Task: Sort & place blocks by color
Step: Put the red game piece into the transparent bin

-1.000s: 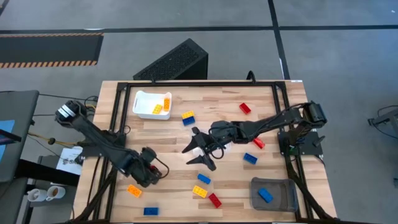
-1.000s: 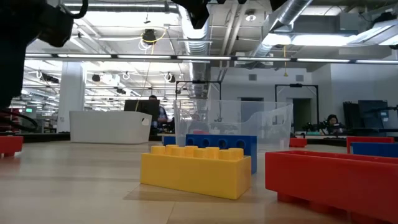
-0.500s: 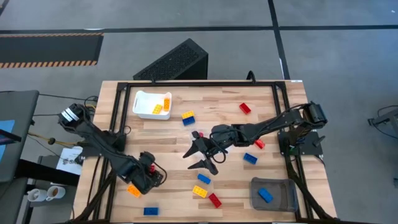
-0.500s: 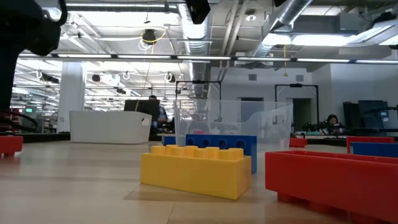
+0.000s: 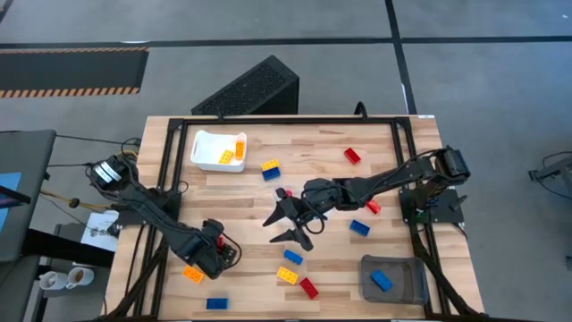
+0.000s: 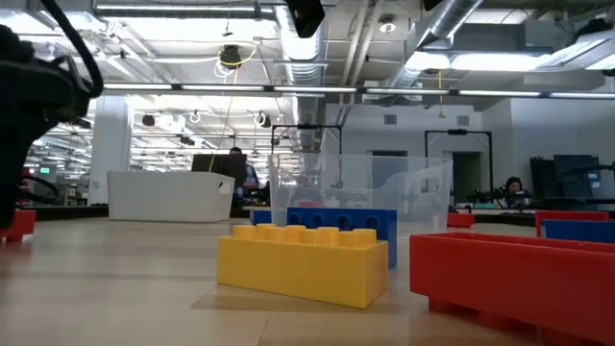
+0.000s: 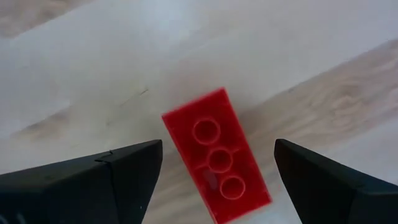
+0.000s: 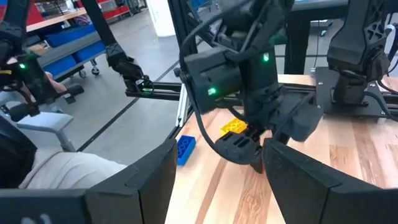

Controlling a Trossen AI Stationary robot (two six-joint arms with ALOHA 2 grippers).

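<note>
The step in hand looks like a pick-up: the left claw (image 7: pixel 211 171) hangs wide open and empty over a red block (image 7: pixel 216 155) lying flat on the counter (image 5: pixel 313 148) near its left front edge, so the next move calls for a straight descent to straddle the block's narrow sides, then closing. The right claw (image 5: pixel 284 221) waits mid-counter, also spread open and holding nothing, blocks lying near it

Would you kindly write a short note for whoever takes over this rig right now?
Left hand: open, poised over a loose red plastic brick, not gripping it.
Right hand: open, empty, mid-table.
Done: two yellow-orange bricks lie in the white tray; one blue brick lies in the grey tray.
Remaining: scattered red, blue and yellow bricks on the wooden table.
</note>
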